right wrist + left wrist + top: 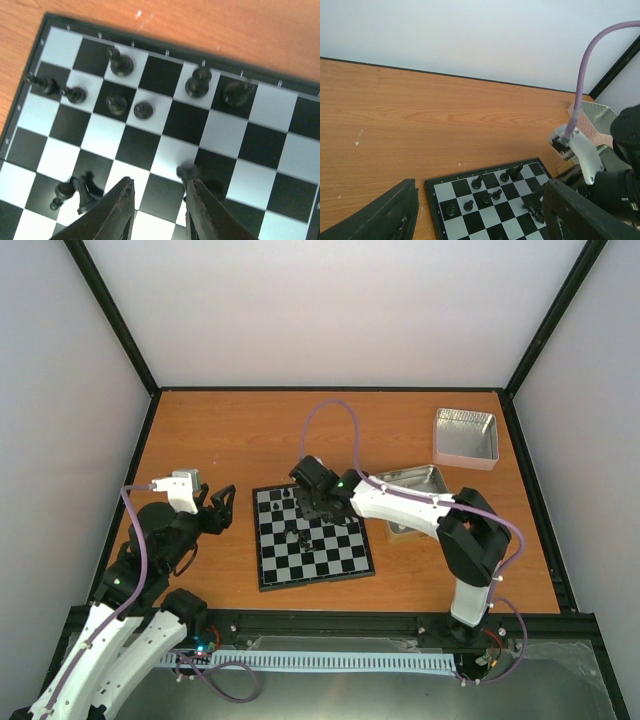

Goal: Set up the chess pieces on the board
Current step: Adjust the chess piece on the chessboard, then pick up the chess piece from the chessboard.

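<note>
The right gripper (pixel 159 186) points fingers-down over the middle of the board (pixel 240 145). Its arm rises from the lower right of the top view, bends at the elbow and lies leftward across the board's upper right corner. The fingers stand a little apart with only bare squares between them. One small black piece (pixel 186 172) stands upright against the tip of the right-hand finger, touched but not clamped.

The other chess pieces (pixel 120 62) stand mostly in the upper left of the wrist view, spread over the two rows nearest the board's border. Two more sit close together at the lower left and seem tipped over. The squares to the right of the fingers lie bare.

The left gripper (pixel 222 502) hovers just left of the board's upper left corner, its arm folded up from the lower left. Its fingers are spread wide and hold nothing.

One metal tin (pixel 415 483) sits just right of the board, partly under the right forearm. A second tin (pixel 466 435) is well apart, in the table's (pixel 220 430) upper right corner. Wide wood runs above the board.
</note>
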Tool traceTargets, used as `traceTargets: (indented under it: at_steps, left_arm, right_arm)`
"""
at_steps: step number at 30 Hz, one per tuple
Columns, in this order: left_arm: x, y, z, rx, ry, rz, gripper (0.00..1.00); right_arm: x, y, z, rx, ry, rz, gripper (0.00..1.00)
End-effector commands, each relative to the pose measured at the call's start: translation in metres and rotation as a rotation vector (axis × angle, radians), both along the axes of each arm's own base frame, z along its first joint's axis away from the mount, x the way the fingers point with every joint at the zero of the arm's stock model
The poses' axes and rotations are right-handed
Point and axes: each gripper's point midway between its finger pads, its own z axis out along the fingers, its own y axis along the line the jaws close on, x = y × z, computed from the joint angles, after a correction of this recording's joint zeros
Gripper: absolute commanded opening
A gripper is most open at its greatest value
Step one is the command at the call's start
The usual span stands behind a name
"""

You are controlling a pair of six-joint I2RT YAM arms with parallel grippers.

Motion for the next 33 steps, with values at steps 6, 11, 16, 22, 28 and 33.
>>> traceTargets:
  at_steps: [6, 11, 16, 22, 28, 33]
  left_arm:
    - [0.000, -0.002, 0.003, -0.007, -0.008, -0.009, 0.69]
    - [0.000, -0.002, 0.003, -0.007, -0.009, -0.008, 0.69]
    - [0.000, -0.002, 0.004, -0.009, -0.010, -0.007, 0.69]
    - [0.000, -0.002, 0.003, -0.008, -0.007, -0.007, 0.69]
    - [0.000, -0.003, 0.003, -0.007, -0.008, -0.010, 0.69]
    - [0.000, -0.003, 0.003, -0.007, -0.007, -0.010, 0.69]
  right_arm:
    - [-0.056, 0.003, -0.026, -0.053, 0.102, 0.081, 0.30]
    - [-0.059, 0.003, -0.035, -0.061, 0.118, 0.072, 0.21]
    - [-0.058, 0.007, -0.042, -0.070, 0.127, 0.081, 0.23]
    - [-0.063, 0.007, -0.048, -0.086, 0.148, 0.093, 0.24]
    - [-0.067, 0.003, -0.054, -0.104, 0.162, 0.097, 0.22]
    - [-0.062, -0.006, -0.057, -0.153, 0.145, 0.057, 0.22]
